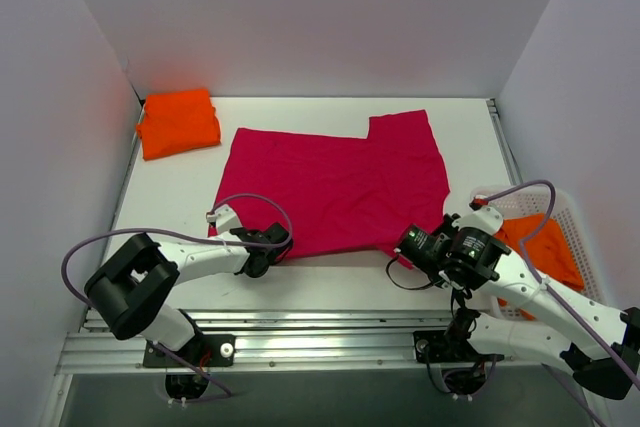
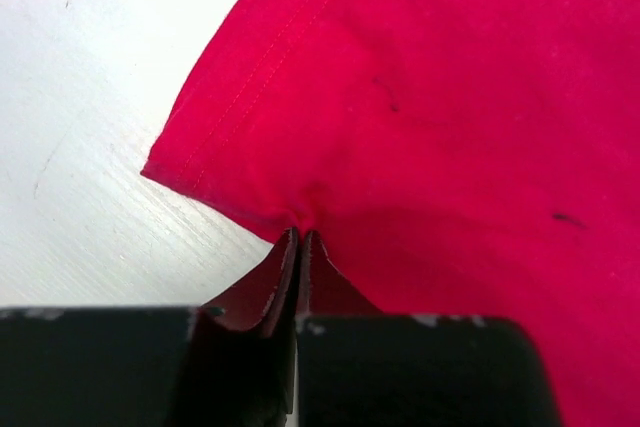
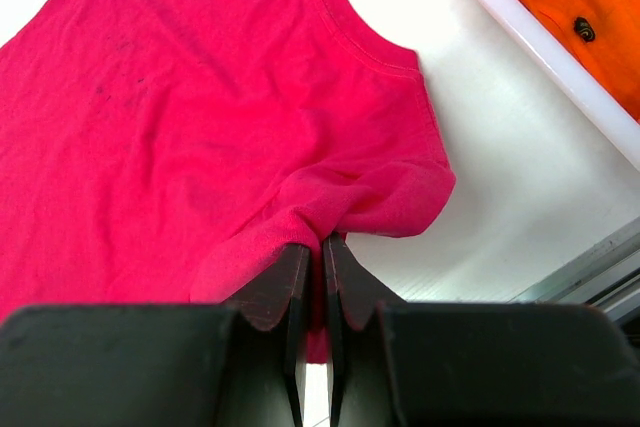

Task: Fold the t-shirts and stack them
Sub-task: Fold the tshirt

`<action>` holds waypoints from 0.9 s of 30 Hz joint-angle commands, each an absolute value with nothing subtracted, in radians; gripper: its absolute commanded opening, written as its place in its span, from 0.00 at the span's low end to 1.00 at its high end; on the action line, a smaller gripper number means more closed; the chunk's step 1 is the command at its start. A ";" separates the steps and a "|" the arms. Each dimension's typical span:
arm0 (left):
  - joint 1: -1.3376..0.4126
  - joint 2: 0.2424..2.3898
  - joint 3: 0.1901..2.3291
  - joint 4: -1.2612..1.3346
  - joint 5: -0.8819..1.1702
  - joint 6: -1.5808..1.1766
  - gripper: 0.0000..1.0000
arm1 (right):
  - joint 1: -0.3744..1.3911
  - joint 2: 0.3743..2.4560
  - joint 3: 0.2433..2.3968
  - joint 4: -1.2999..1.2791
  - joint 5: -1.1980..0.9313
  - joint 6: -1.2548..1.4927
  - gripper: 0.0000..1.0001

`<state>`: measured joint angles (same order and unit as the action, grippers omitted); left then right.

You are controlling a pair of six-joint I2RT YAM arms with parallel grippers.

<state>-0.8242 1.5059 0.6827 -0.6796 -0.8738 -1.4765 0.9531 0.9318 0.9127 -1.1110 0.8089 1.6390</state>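
A crimson-pink t-shirt point(image 1: 340, 187) lies spread flat across the middle of the table. My left gripper point(image 1: 275, 244) is shut on its near left hem corner point(image 2: 300, 209), cloth pinched between the fingertips. My right gripper point(image 1: 405, 244) is shut on the bunched near right sleeve. A folded orange t-shirt point(image 1: 178, 122) rests at the far left corner. Another orange t-shirt point(image 1: 545, 244) lies in the white mesh basket point(image 1: 572, 209) on the right.
The basket's rim point(image 3: 540, 42) runs close to the right of my right gripper. The table's near edge and metal rail point(image 1: 300, 327) lie just behind both grippers. Grey walls close in the left, back and right.
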 commanded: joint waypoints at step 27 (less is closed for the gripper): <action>-0.746 1.147 0.868 -0.674 -0.787 -1.022 0.02 | 0.930 1.051 0.963 -1.072 0.839 1.586 0.00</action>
<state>-0.7830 1.1591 0.8017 -0.7452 -0.8112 -1.1358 0.9451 1.0195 0.8982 -1.0191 0.7486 1.5764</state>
